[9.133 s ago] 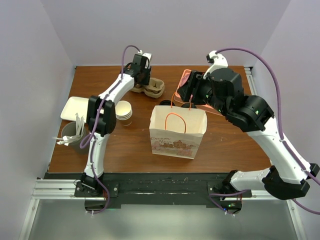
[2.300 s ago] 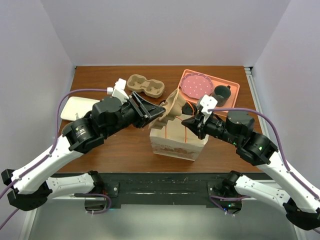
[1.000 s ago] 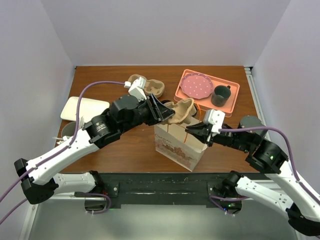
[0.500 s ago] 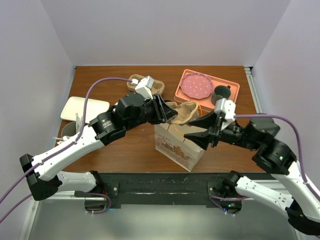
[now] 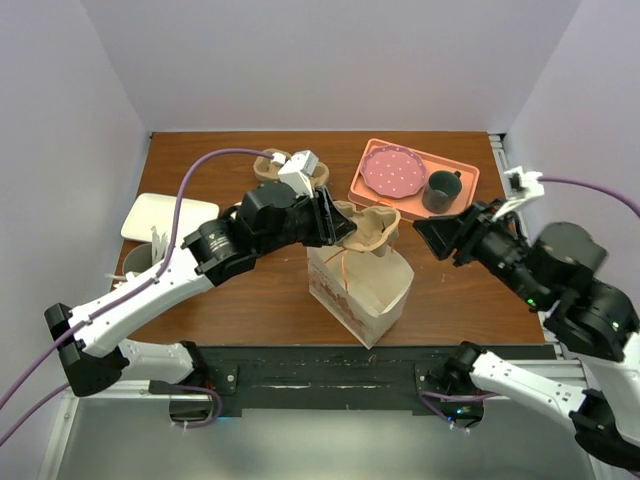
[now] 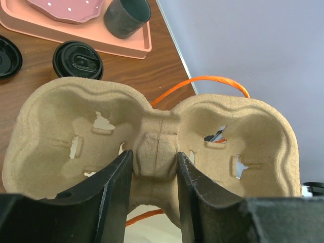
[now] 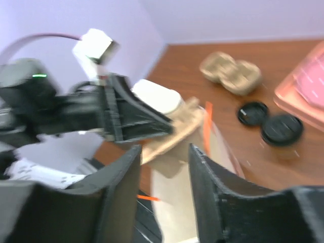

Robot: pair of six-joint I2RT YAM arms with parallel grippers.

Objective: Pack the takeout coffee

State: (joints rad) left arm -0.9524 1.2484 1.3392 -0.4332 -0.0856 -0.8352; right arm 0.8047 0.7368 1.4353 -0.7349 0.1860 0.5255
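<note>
My left gripper (image 5: pixel 335 222) (image 6: pixel 154 157) is shut on the middle ridge of a brown pulp two-cup carrier (image 5: pixel 367 226) (image 6: pixel 157 116). It holds the empty carrier tilted over the mouth of the printed paper bag (image 5: pixel 365 290). The bag's orange handle (image 6: pixel 217 81) arches behind the carrier. My right gripper (image 5: pixel 428 238) (image 7: pixel 164 152) hangs open in the air to the right of the bag, holding nothing. Two round black lids (image 6: pixel 78 59) (image 7: pixel 281 129) lie behind the bag. I cannot tell whether a cup is under either, so the takeout coffee is not identifiable.
A second pulp carrier (image 5: pixel 272 166) (image 7: pixel 230 73) lies at the back, partly behind my left wrist. The pink tray (image 5: pixel 470 185) at the back right carries a dotted plate (image 5: pixel 392 172) and a dark mug (image 5: pixel 442 190). A white tray (image 5: pixel 165 215) lies at the left edge.
My right gripper opened, let go of the bag's rim and drew back up to the right. My left gripper carried the carrier up and over the bag, which now leans.
</note>
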